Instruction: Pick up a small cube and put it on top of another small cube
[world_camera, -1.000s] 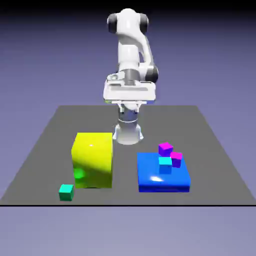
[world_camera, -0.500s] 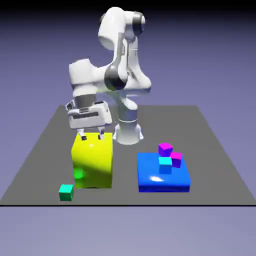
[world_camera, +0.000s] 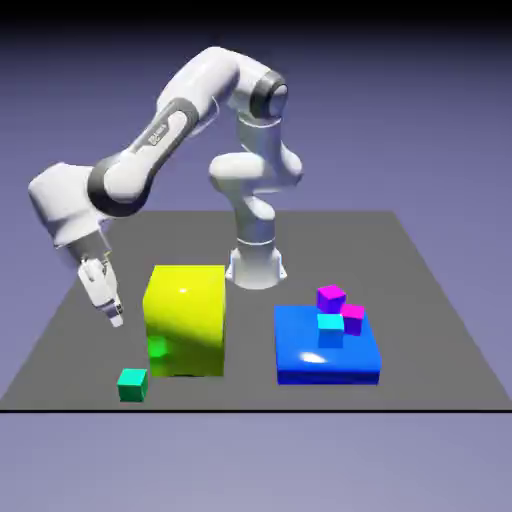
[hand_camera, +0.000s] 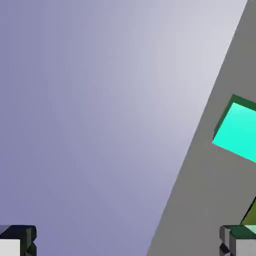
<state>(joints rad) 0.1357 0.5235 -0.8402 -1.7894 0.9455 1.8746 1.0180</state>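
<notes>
So the little teal-green cube (world_camera: 132, 386) is sitting on the dark table (world_camera: 300, 400), around 7 o'clock in the exterior view, close to the near edge. In the hand view it's poking in at 3 o'clock, cut off by the frame. The claw (world_camera: 116, 321) is above it, roughly at its 11 o'clock in the exterior view, tilted, not touching it. Jaws are spread wide with nothing between them. The big yellow block (world_camera: 187, 320) is near the cube, off at its 1 to 2 o'clock. Way over at about 4 o'clock in the exterior view there's a flat blue slab (world_camera: 325, 366), with a cyan cube (world_camera: 330, 330) and two magenta cubes (world_camera: 331, 298) bunched around its far part; can't tell exactly what those rest on.
</notes>
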